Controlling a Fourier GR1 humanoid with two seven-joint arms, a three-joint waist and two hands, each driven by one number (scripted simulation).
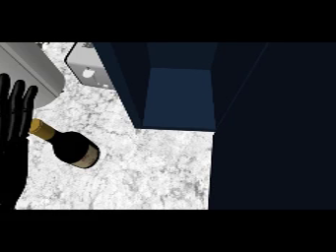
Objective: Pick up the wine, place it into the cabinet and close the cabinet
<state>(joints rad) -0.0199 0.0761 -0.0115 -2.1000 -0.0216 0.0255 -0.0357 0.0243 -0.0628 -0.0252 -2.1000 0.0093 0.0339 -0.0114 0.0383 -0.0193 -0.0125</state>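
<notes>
My left hand (7, 113) rests open at the left edge, fingers straight, holding nothing; my right hand is out of view. Just beside it the wine (72, 146) sits on the desk (149, 167), gold-capped neck toward the hand. I judge it heavy, rigid, slippery glass, breakable, so I'd grasp the wide body. The open cabinet (178, 98) stands farther right.

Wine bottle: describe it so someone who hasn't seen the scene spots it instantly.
Find the white marbled counter left of the open dark-blue cabinet. Near the counter's left edge, right of the black left hand, sits the wine bottle. Its gold-capped neck and dark body set it apart.
</notes>
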